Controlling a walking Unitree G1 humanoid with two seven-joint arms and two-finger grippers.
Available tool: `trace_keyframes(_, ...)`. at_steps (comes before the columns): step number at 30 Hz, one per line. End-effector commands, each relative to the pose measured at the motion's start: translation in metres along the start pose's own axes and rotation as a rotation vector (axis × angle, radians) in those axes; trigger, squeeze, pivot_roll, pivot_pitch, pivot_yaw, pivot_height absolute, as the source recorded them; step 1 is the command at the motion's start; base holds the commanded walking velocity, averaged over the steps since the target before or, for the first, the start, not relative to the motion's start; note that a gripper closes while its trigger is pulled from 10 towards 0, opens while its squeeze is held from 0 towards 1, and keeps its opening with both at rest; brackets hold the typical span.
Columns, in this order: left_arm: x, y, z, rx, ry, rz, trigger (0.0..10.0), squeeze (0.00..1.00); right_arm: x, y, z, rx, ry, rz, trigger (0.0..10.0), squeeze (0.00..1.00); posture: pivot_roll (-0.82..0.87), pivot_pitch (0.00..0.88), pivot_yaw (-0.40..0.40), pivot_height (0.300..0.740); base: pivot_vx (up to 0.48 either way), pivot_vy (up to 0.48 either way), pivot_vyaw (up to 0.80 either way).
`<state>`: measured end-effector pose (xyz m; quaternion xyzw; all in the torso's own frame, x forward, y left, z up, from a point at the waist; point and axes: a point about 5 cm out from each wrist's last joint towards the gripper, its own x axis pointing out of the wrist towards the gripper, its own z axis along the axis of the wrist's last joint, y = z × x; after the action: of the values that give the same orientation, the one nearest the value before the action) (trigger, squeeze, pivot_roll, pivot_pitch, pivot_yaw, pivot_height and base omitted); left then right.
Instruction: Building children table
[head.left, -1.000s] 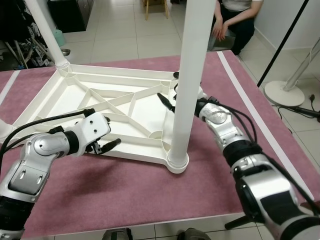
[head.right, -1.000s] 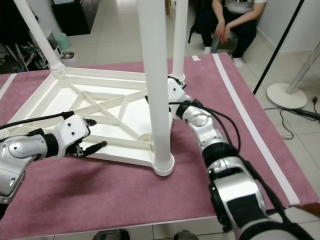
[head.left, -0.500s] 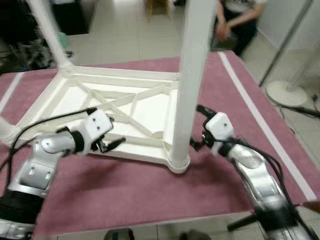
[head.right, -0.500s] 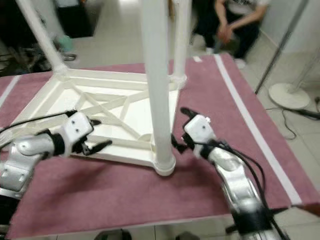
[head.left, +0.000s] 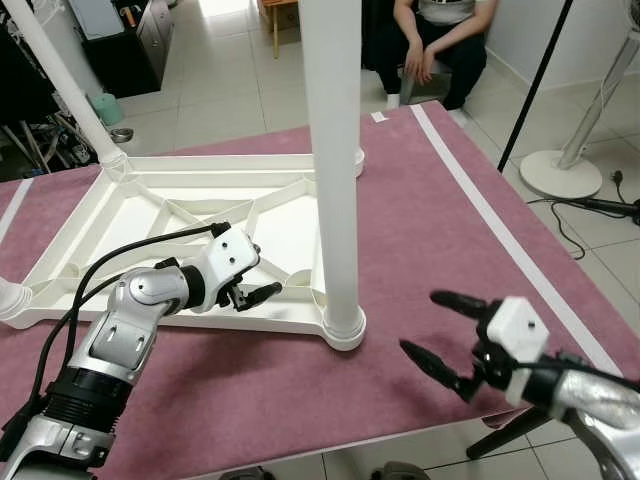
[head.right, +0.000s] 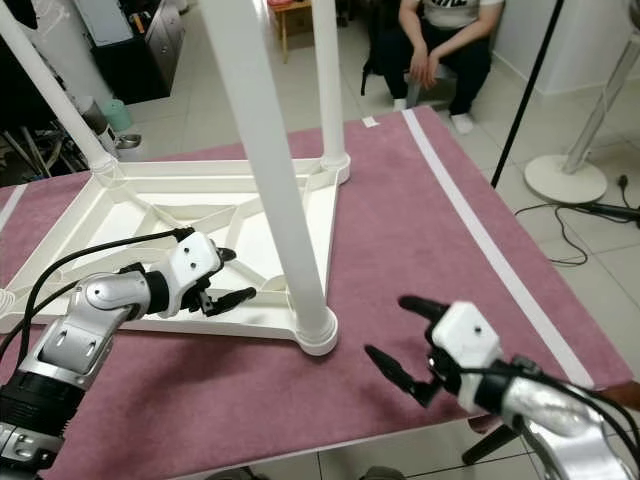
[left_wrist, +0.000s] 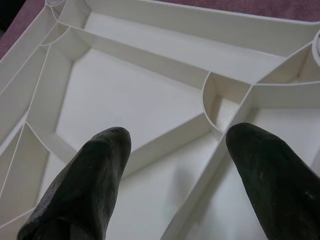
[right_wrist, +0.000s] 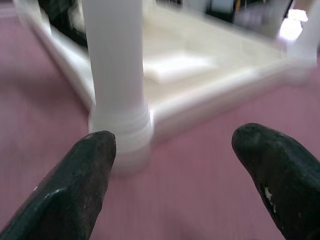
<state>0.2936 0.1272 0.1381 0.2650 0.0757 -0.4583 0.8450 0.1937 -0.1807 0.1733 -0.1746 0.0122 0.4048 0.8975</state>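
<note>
A white children's table top (head.left: 150, 200) lies upside down on a maroon mat (head.left: 420, 210). White legs stand up from its corners: one at the near right (head.left: 333, 160), one at the far left (head.left: 60, 90), one at the far right (head.right: 328, 80). My left gripper (head.left: 260, 272) is open over the near rail, just left of the near right leg; the left wrist view has its fingers (left_wrist: 85, 190) above the ribbed underside (left_wrist: 150, 100). My right gripper (head.left: 420, 322) hangs open over the mat, right of that leg and apart from it. The leg's base (right_wrist: 117, 120) lies ahead of the right gripper's fingers (right_wrist: 75, 190).
A person (head.left: 435, 40) sits behind the mat's far right corner. A fan base (head.left: 558, 172) and a black slanting pole (head.left: 535, 80) stand on the tiled floor to the right. A dark cabinet (head.left: 130, 35) is at the back left. A white stripe (head.left: 490, 215) runs along the mat's right side.
My right gripper has pulled back from behind the near right leg to the near right, over the mat. The camera has shifted. The left gripper stays at the near rail.
</note>
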Motion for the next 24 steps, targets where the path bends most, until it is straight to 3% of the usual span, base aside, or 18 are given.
trace_keyframes(1,-0.002,0.010,-0.006,-0.005,0.025,0.182,10.0,0.00,0.009,0.009,0.006,0.030,-0.036,0.055,10.0,0.00,-0.06,0.000,0.161,0.740,0.000,0.000,0.00)
trace_keyframes(8,-0.001,0.007,-0.005,-0.015,0.013,0.193,10.0,0.00,0.032,0.004,0.016,0.001,-0.071,0.105,10.0,0.00,-0.03,0.000,0.128,0.740,0.000,0.000,0.00)
trace_keyframes(10,-0.003,0.003,-0.005,-0.025,0.006,0.201,10.0,0.00,0.049,-0.001,0.023,-0.003,-0.110,0.140,10.0,0.00,-0.01,0.000,0.107,0.740,0.000,0.000,0.00)
trace_keyframes(13,-0.003,0.002,-0.005,-0.030,0.004,0.205,10.0,0.00,0.054,-0.003,0.024,-0.008,-0.113,0.142,10.0,0.00,-0.01,0.000,0.107,0.740,0.000,0.000,0.00)
trace_keyframes(17,-0.005,-0.001,-0.006,-0.040,0.000,0.221,10.0,0.00,0.076,-0.023,0.025,-0.046,-0.111,-0.007,10.0,0.00,0.00,0.000,0.089,0.740,0.000,0.000,0.00)
trace_keyframes(23,-0.007,0.005,-0.002,-0.036,-0.024,0.250,10.0,0.00,0.082,-0.029,0.023,-0.038,-0.101,-0.073,10.0,0.00,0.00,0.000,0.088,0.740,0.000,0.000,0.00)
trace_keyframes(24,-0.006,0.011,0.001,-0.015,-0.023,0.272,10.0,0.00,0.083,-0.034,0.019,-0.047,-0.082,-0.124,10.0,0.00,-0.01,0.000,0.096,0.740,0.000,0.000,0.00)
